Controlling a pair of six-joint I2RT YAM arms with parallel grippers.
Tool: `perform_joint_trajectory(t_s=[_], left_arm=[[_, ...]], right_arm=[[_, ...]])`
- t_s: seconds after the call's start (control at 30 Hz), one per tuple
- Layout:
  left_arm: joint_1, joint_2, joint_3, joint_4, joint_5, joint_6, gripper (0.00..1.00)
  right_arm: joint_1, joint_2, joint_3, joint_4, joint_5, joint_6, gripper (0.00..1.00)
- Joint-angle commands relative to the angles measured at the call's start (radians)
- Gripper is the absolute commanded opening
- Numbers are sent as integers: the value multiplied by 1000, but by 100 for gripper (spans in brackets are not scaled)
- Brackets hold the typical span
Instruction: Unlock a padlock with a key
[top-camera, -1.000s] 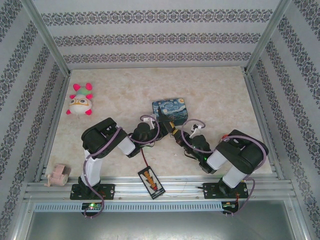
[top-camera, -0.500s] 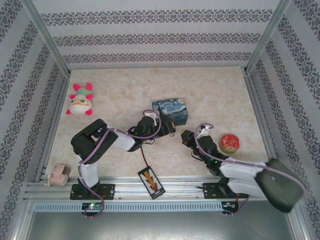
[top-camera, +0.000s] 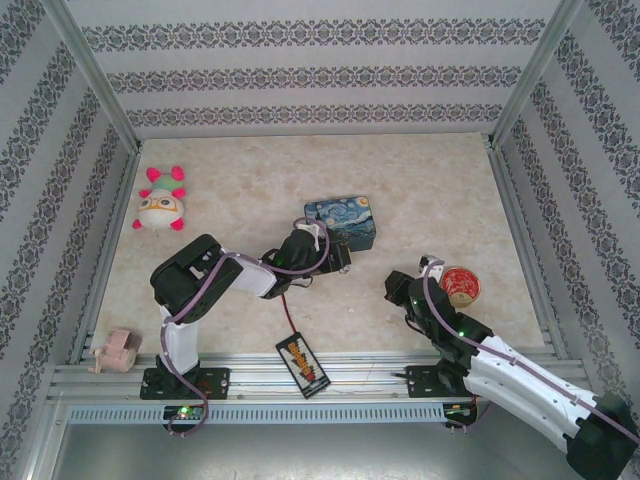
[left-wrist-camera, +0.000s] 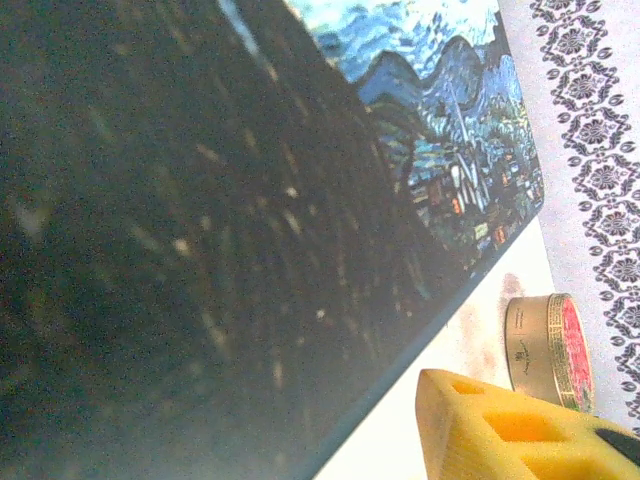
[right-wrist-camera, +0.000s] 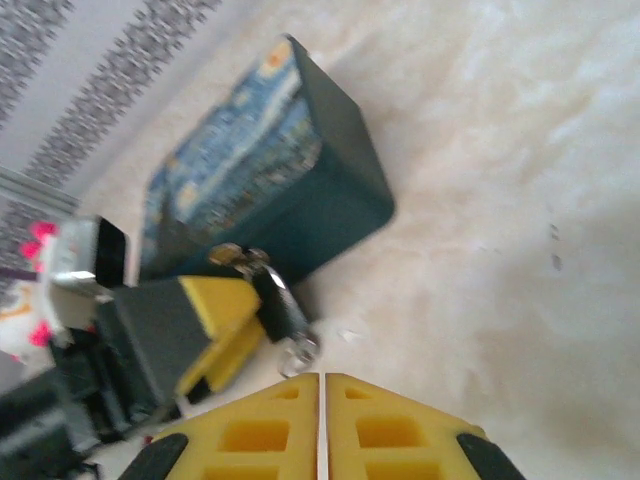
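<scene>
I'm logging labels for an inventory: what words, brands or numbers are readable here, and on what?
None can be read.
Orange label on the flat black pack: lettering too small to read.
Round gold tin with red lid: faint side mark, too blurred.
Blue-and-yellow painted tin box: painting only, no words visible.

"What stood around the tabletop?"
"Walls papered white with dark damask bands rose behind it and at both sides. Aluminium posts stood at its far corners."
"And the surface?"
"Pale beige marble pattern, evenly lit. A metal rail ran along its near edge."
</scene>
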Motion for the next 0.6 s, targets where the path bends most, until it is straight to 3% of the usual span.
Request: perform_joint_trajectory(t_s=[0.0,0.57], left_arm=[[10,34,31,-39,4,53,53],[-2,54,24,-98,-18,76,43]], right_arm=[[-5,59,26,-27,-4,-28,15],[-13,263,124,54,-46,-80,18]])
